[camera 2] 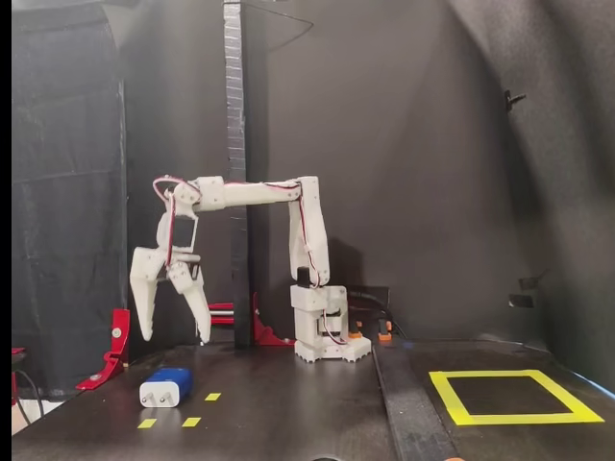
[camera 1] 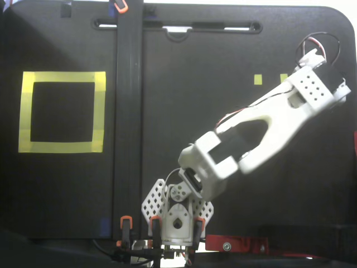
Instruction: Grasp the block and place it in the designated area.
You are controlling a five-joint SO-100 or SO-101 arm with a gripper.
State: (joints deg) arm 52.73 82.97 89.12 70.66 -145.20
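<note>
tool [camera 2: 174, 338] jaws apart, empty, above block [camera 2: 166, 387] | risk: descent off-centre, a finger nudges block across desk [camera 2: 288, 413]

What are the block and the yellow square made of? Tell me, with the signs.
The block looks like moulded plastic: a smooth dark-blue body with a pale end face and two small silvery, probably metal, prongs. The yellow square looks like matte adhesive tape: flat strips overlapping at the corners on the black table.

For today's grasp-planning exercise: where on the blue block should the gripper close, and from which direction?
Probably from above, across the long flat sides of the blue block. It lies flat on the table with its pronged end toward the camera in the side-on fixed view. The open gripper hangs above it, fingers pointing down.
</note>
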